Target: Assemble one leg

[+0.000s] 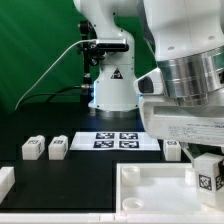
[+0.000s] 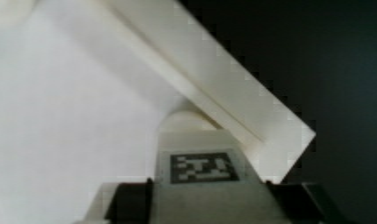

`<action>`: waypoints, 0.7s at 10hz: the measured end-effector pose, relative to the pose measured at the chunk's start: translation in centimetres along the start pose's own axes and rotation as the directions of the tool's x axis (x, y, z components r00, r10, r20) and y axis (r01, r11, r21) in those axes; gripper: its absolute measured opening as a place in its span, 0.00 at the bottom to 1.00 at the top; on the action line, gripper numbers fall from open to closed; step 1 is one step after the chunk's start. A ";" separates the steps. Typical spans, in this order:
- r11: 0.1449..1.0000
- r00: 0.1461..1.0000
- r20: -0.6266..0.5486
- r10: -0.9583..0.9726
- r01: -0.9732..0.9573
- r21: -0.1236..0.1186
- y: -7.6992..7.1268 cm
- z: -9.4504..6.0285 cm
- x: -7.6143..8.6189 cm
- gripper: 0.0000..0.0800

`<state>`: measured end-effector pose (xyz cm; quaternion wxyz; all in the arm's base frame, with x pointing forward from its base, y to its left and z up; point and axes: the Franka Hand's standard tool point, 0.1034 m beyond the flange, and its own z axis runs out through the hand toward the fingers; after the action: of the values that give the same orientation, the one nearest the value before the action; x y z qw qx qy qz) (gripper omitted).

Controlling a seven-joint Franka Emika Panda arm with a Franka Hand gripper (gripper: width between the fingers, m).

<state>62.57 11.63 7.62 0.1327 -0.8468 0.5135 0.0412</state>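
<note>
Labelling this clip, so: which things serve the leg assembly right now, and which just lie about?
In use: tool, shut on the leg; tabletop.
Idle: spare leg; neighbouring spare leg; marker board.

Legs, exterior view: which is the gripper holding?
The leg at the exterior view's right, clamped in the gripper over the tabletop. The other legs sit free on the table: two at the left, one by the marker board.

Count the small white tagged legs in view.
4. Two legs sit on the table at the exterior view's left; a third leg lies at that view's right of the marker board, partly hidden; the fourth leg is held in the jaws above the tabletop. Others may be hidden.
</note>
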 end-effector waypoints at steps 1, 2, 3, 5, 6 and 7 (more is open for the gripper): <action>0.987 0.988 0.009 0.157 -0.157 0.016 0.0 0.2 -0.2 0.38; 0.975 0.975 0.011 0.222 -0.222 0.010 0.0 0.4 -0.6 0.38; 0.976 0.976 0.011 0.218 -0.218 0.010 0.0 0.4 -0.7 0.37; 0.977 0.978 0.011 0.211 -0.211 0.010 0.0 0.4 -0.7 0.66; 0.989 0.989 0.008 0.145 -0.146 0.009 0.1 0.5 -0.9 0.66; 0.998 0.998 0.010 0.057 -0.057 -0.002 0.5 1.0 -1.6 0.78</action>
<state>61.44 13.05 6.89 0.1330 -0.8316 0.5369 0.0496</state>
